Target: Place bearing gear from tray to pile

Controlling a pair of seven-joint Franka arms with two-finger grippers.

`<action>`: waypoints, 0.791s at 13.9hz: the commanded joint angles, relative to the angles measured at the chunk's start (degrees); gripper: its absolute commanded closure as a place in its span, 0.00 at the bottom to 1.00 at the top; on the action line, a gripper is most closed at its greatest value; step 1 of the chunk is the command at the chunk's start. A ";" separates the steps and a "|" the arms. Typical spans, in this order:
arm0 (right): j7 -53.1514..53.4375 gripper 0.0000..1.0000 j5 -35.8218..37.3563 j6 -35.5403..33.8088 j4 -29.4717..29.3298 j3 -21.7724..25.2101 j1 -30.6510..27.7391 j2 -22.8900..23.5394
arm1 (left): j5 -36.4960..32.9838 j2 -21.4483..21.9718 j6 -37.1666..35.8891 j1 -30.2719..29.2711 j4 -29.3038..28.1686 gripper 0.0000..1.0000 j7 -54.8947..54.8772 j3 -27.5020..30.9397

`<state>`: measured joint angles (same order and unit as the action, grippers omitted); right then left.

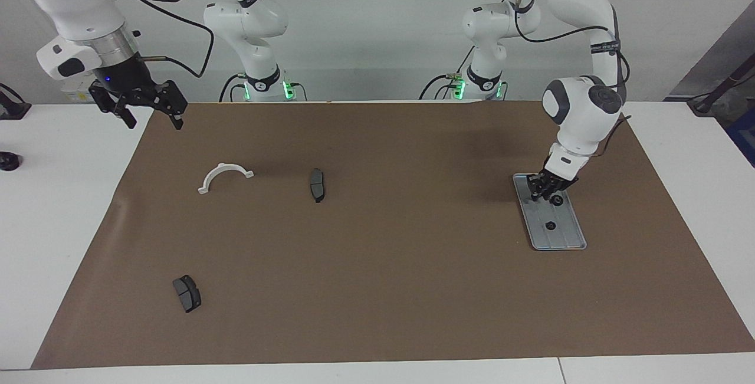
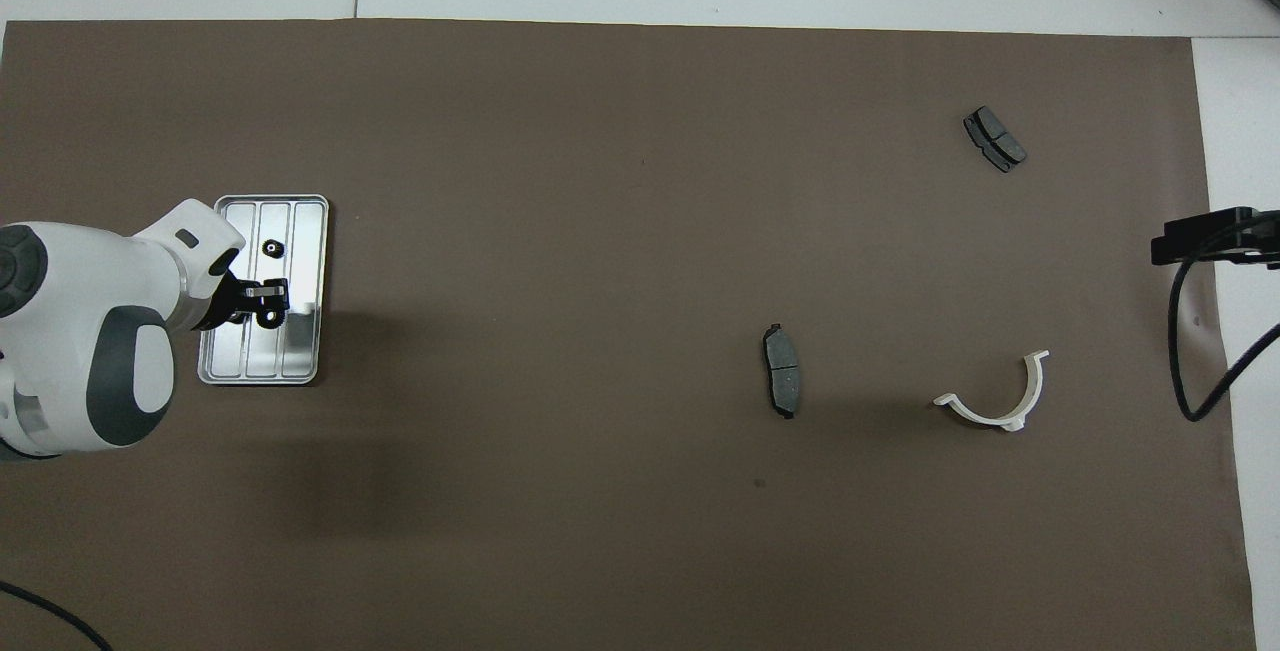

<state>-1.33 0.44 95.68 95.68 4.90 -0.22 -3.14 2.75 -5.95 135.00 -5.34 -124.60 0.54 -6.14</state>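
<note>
Where left gripper point(image 1: 550, 194) covers tray point(image 1: 563, 236), gear unclear

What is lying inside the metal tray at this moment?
One small black gear lies free in the tray. The left gripper is over the tray, shut on a second gear; what lies beneath it is hidden.

One tray point(image 1: 563, 236); two gears point(image 1: 550, 225); two brake pads point(image 1: 317, 184); one bracket point(image 1: 224, 176).

White worktop point(image 1: 59, 207) carries a brown mat point(image 1: 383, 266). On mat: tray point(image 1: 560, 236) toward the left arm's end; well apart from tray, toward the right arm's end, white bracket point(image 1: 224, 176) and two brake pads point(image 1: 317, 184) point(image 1: 187, 293).
</note>
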 commanded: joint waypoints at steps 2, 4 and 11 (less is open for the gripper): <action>5.00 0.00 0.35 1.77 5.64 -0.60 0.48 -3.45 | 0.32 -0.38 -10.72 6.11 10.67 1.00 5.40 0.07; 5.98 0.00 0.35 6.07 5.83 -0.69 1.97 -3.19 | -0.38 -0.56 -9.59 12.08 11.39 1.00 13.13 0.16; 13.87 0.00 -0.27 14.95 5.22 -0.77 8.81 4.96 | -6.94 -14.94 4.39 32.57 19.18 1.00 42.39 0.25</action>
<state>8.41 0.15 106.69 101.08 4.27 5.36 -2.57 -0.04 -13.38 137.96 23.11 -112.47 35.39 -7.05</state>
